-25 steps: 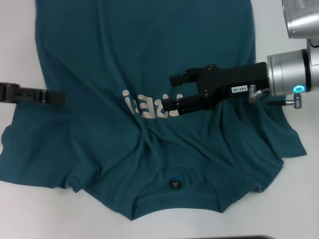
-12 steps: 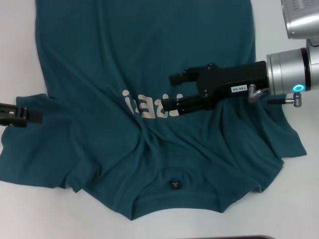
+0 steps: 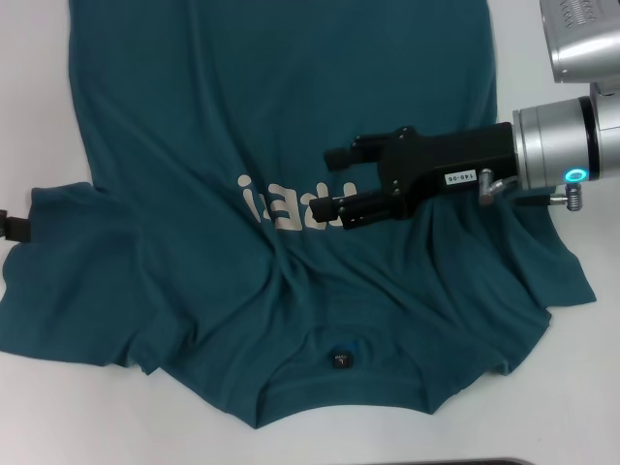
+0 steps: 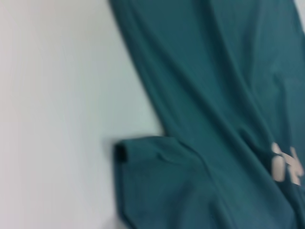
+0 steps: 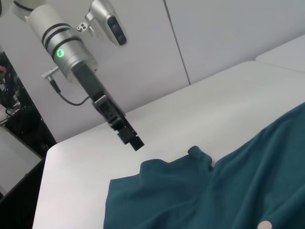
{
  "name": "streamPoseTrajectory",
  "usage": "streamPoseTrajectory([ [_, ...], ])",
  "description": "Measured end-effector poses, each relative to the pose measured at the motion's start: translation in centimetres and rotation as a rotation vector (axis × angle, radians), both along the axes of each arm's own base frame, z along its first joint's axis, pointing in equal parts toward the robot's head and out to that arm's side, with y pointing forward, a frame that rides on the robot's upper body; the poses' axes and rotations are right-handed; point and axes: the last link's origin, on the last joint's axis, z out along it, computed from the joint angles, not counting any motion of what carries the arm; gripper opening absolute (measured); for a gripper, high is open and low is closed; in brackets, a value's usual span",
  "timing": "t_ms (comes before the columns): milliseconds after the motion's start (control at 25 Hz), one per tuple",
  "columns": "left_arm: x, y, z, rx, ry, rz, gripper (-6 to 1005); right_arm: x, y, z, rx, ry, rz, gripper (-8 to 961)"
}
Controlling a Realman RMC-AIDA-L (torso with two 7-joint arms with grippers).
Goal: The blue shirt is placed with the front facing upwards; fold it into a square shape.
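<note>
Left gripper (image 3: 10, 229) sits at the far left edge of the head view, on bare bench (image 3: 29, 116), just off the shirt's left sleeve tip. Only a black stub shows there. In the right wrist view it hangs above the bench, just clear of the sleeve corner, apart from the cloth; can't tell how its jaws stand. Open white bench runs all along that side, beyond the shirt's left hem line.

Shirt (image 3: 271, 107) lies flat, front up, collar toward the robot, body running away off the top of the head view. Left sleeve is spread out, with its upper corner bunched into a small peak beside the left gripper. Wrinkles fan out from the chest toward the collar. Lettering (image 3: 286, 205) is partly covered on its right end. Neck label (image 3: 340, 359) sits inside the collar, near the bottom edge. A narrow strip of bare bench shows below the collar and sleeves.

Right gripper (image 3: 334, 184) reaches in from the right over the chest, jaws moderately apart, one tip above and one tip at the lettering's right end, nothing held. Cloth rises in a ridge under its body. Right sleeve is spread toward the right edge, with bare bench beyond it.
</note>
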Motion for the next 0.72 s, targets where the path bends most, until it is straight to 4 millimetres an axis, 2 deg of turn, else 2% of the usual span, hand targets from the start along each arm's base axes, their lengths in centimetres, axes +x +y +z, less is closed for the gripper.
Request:
streamPoseTrajectory([
  [40, -0.6, 0.1, 0.2, 0.019, 0.027, 0.022, 846, 0.0, 0.0, 0.0, 0.0, 0.0, 0.003, 881],
  [480, -1.9, 0.9, -0.5, 0.056, 0.118, 0.055, 846, -0.1, 0.1, 0.0, 0.001, 0.0, 0.01, 882],
  [720, -1.9, 1.4, -1.3, 0.041, 0.128, 0.063, 847, -0.2, 0.3, 0.2, 0.005, -0.004, 0.015, 882],
])
